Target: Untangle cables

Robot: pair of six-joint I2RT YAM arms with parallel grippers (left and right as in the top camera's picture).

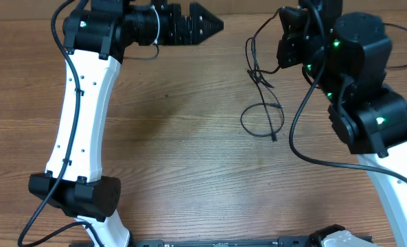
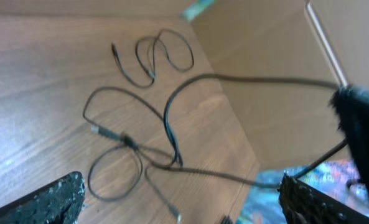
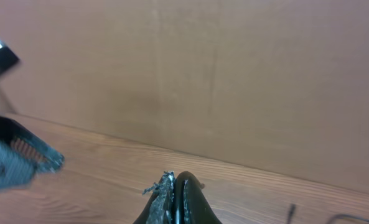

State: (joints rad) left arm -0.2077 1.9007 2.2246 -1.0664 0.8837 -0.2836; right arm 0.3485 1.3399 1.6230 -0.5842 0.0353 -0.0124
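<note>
The cables lie tangled on the wooden table, knotted above a loop. In the left wrist view the knot shows, with a separate coil behind it. Two strands rise off the table to my right gripper, which is blurred there. The right gripper is shut, its fingertips pressed together; the strand's grip point is hidden below them. My left gripper hovers at the table's far side, left of the tangle. The left gripper is wide open and holds nothing.
A cardboard wall stands along the table's far edge, close behind both grippers. The right arm's own thick black cable hangs over the table beside the loop. The left arm's white link spans the left side.
</note>
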